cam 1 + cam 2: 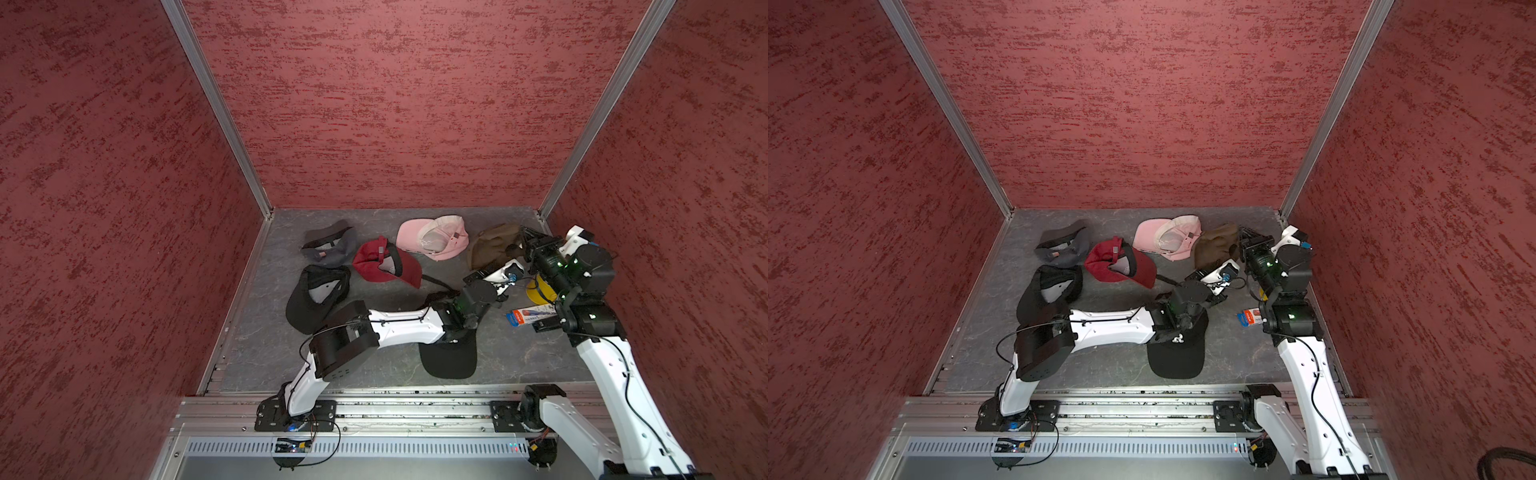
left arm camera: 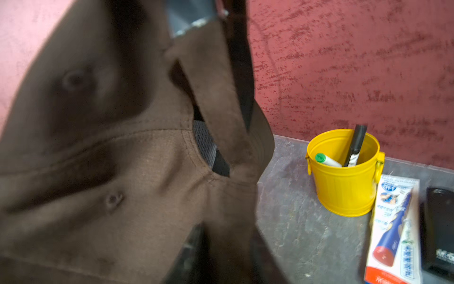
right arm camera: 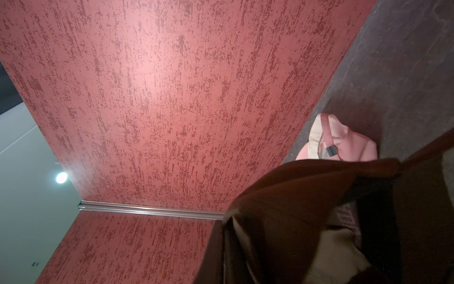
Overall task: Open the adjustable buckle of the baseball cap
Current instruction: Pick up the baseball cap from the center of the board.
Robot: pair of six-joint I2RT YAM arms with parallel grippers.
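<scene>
Right gripper (image 1: 524, 237) is closed on the brown cap (image 1: 492, 247), pinching its edge and holding it up off the table (image 1: 374, 365). In that arm's wrist view brown cloth bunches right at the fingers, pale lining showing inside. The left gripper (image 1: 512, 253) sits against the same cap, just beside the right gripper and nearer the robot's base. Cloth partly hides its fingers, but they are slightly apart. From the left wrist the cap fills most of the view, with the strap (image 2: 216, 98) crossing the back opening; the buckle itself cannot be made out. Just past the left gripper, on the table, stands a yellow bucket (image 2: 344, 186) with a green-capped marker (image 2: 324, 159) and a black marker (image 2: 356, 145) in it, a boxed tube (image 2: 393, 228) just beside it. Beyond the held cap lies a pink cap (image 3: 344, 145), apart from it. Farther out on the left gripper's side lie a red cap (image 1: 386, 264), a grey cap (image 1: 330, 247), a black cap (image 1: 316, 299) clear of the arm and another black cap (image 1: 449, 357) under the left forearm.
</scene>
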